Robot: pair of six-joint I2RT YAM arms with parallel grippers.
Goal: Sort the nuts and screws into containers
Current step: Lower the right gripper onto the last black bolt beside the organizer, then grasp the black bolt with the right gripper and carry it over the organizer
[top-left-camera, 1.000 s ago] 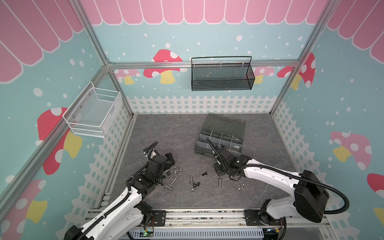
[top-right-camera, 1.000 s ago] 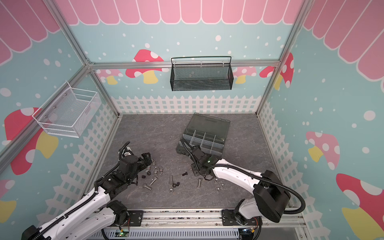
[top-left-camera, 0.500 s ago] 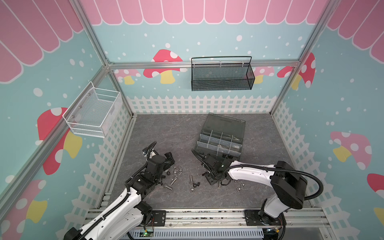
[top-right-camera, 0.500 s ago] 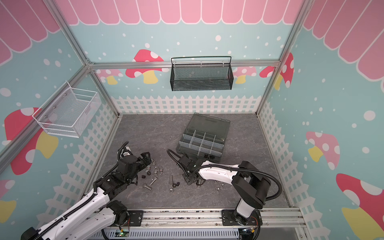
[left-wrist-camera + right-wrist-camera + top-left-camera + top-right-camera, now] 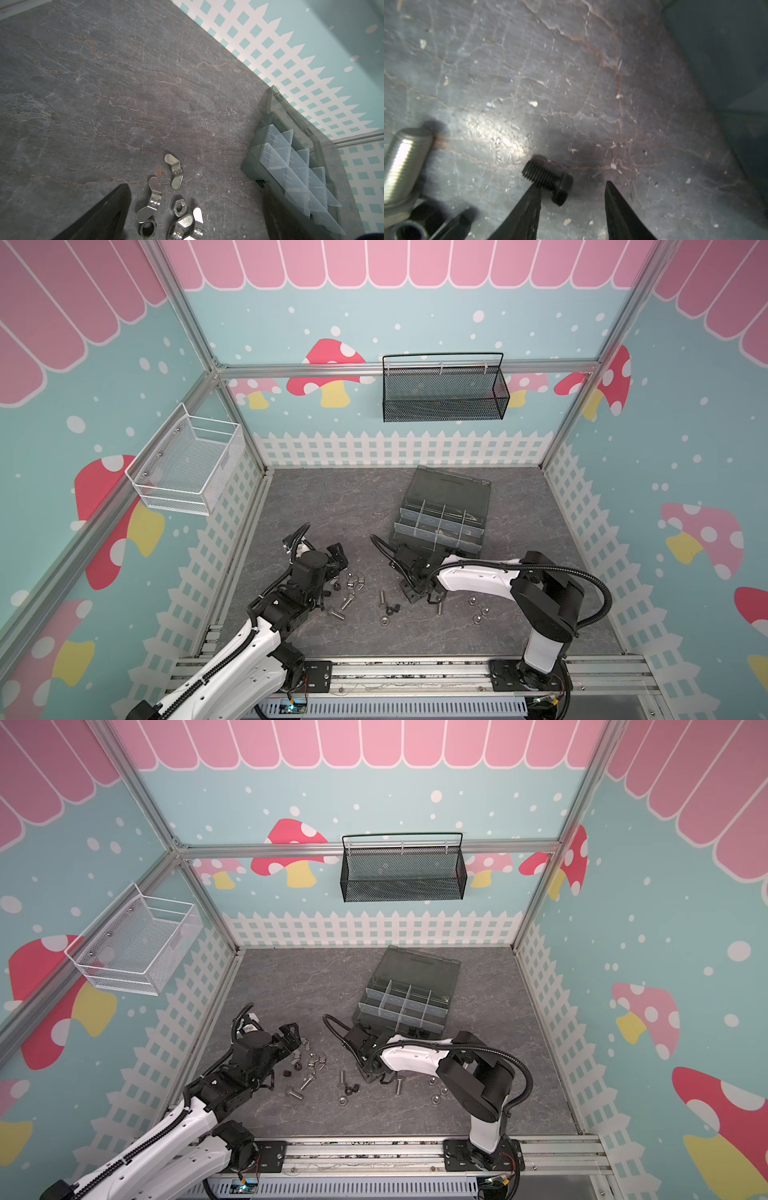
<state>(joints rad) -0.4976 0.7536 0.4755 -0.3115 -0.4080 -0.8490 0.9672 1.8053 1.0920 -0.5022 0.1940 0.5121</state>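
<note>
The right hand (image 5: 571,184) is open, gripping nothing; the black screw (image 5: 548,180) lies on the worktop (image 5: 571,83), touching one fingertip (image 5: 529,203). The organiser box (image 5: 446,489) is near. The left hand (image 5: 194,187) is wide open over the wing nuts (image 5: 176,171), with bare worktop ahead.

Top views bright, even light, soft shadows; right wrist view blurry w/ glare on floor (image 5: 500,133).

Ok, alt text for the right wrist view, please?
The right gripper hangs open close over the grey table, with a short black screw lying on it beside one fingertip, not clamped. A silver screw lies nearby.
</note>
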